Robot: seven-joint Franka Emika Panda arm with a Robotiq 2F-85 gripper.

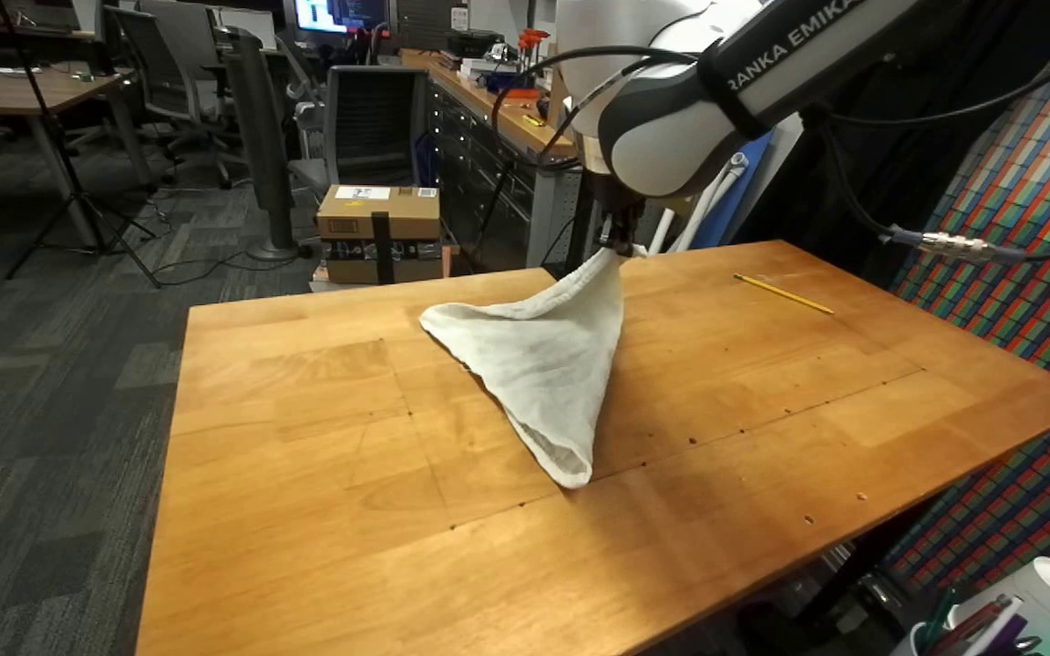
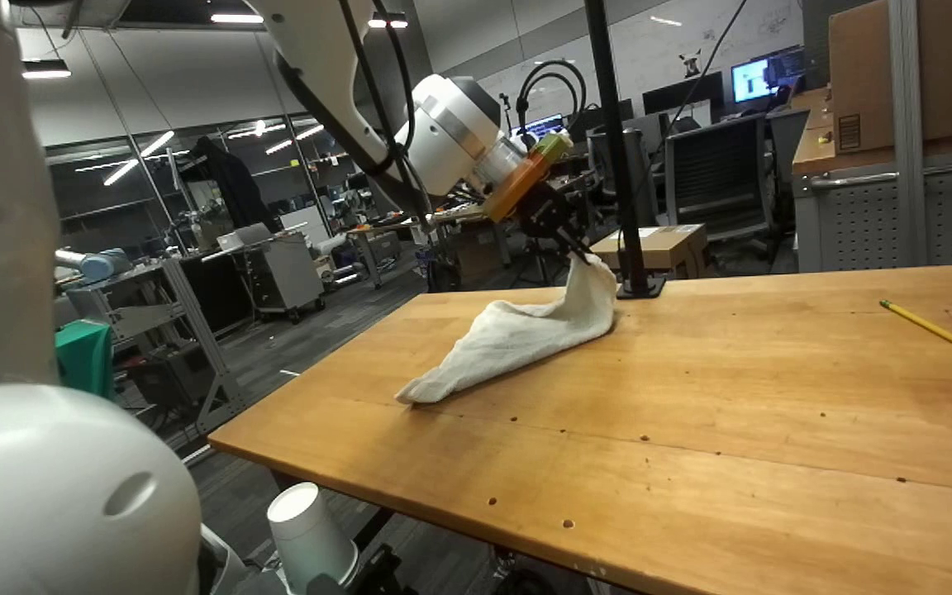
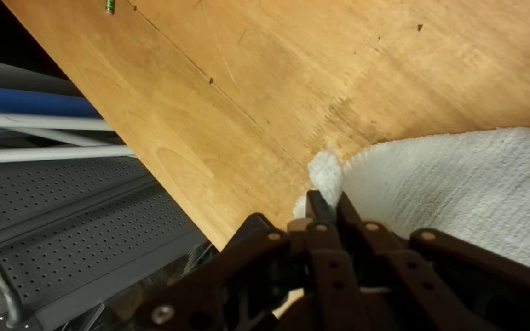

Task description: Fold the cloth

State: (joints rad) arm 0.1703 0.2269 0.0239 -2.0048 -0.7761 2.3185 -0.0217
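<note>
A white cloth lies on the wooden table, with one corner lifted. It shows in both exterior views point(image 1: 539, 355) point(image 2: 517, 335) and at the right of the wrist view point(image 3: 467, 193). It has a roughly triangular shape, with one end on the table towards the front and another spread to the side. My gripper point(image 1: 619, 244) is shut on the lifted corner and holds it above the table's back part. In the wrist view the fingertips point(image 3: 329, 200) pinch a bunched bit of cloth that pokes out between them. The gripper point(image 2: 580, 254) also shows in an exterior view. The cloth's underside is hidden.
A yellow pencil point(image 1: 785, 294) lies on the table point(image 1: 306, 474); it also shows in an exterior view point(image 2: 943, 334). A black post point(image 2: 618, 149) stands at the table's back edge, close to the lifted cloth. Cardboard boxes point(image 1: 379, 219) stand beyond the table.
</note>
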